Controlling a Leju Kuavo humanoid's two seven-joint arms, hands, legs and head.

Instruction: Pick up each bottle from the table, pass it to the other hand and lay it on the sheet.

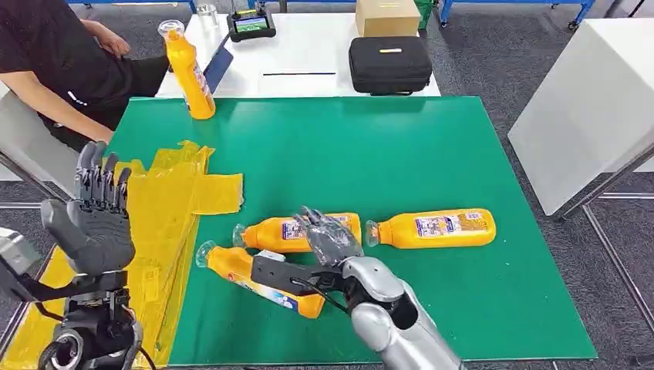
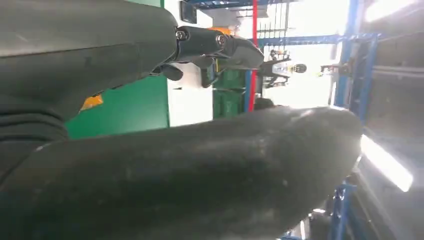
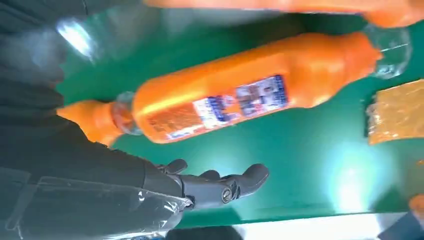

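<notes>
Three orange bottles lie on the green mat (image 1: 432,154): a middle one (image 1: 281,233), one to its right (image 1: 436,229) and a front one (image 1: 254,277). A fourth bottle (image 1: 190,73) stands upright at the mat's far left corner. My right hand (image 1: 328,237) hovers over the middle bottle (image 3: 240,95) with spread fingers (image 3: 225,186), holding nothing. My left hand (image 1: 96,216) is raised over the yellow sheet (image 1: 173,208), fingers straight up and empty; in its wrist view the thumb (image 2: 200,175) and fingers (image 2: 215,47) stand apart.
A person in black (image 1: 54,62) sits at the back left beside the upright bottle. Behind the mat a white table (image 1: 308,54) carries a black case (image 1: 389,64), a cardboard box (image 1: 387,15) and a small device (image 1: 251,25). Another white table (image 1: 586,116) stands to the right.
</notes>
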